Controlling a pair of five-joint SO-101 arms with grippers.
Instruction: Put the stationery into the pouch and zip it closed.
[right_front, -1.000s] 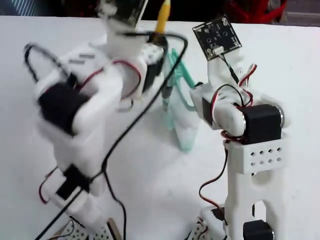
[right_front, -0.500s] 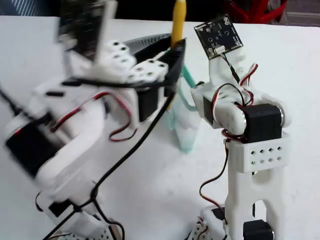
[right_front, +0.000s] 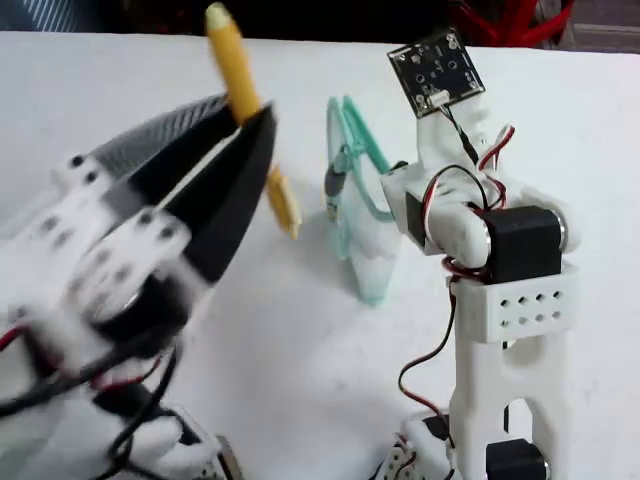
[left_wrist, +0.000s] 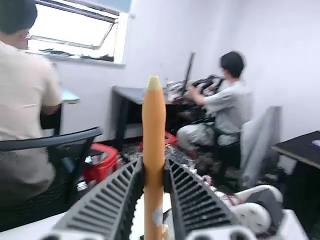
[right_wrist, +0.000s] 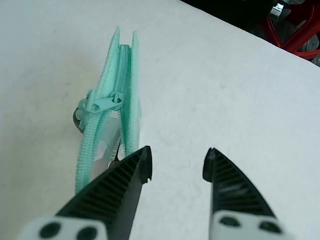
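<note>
One worry for us: left jaws grip the pen (right_front: 232, 60), but right jaws gape empty beside the upright pouch (right_front: 365, 262), which a poke could topple.

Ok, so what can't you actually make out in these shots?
- Pouch contents: in the right wrist view, the mint pouch hides its inside behind its own walls, and the right gripper covers its near end.
- Yellow pen: the left wrist view's bottom edge cuts off the lower end, below the left gripper.
- Left arm: too motion-blurred in the high view to read its joints.
</note>
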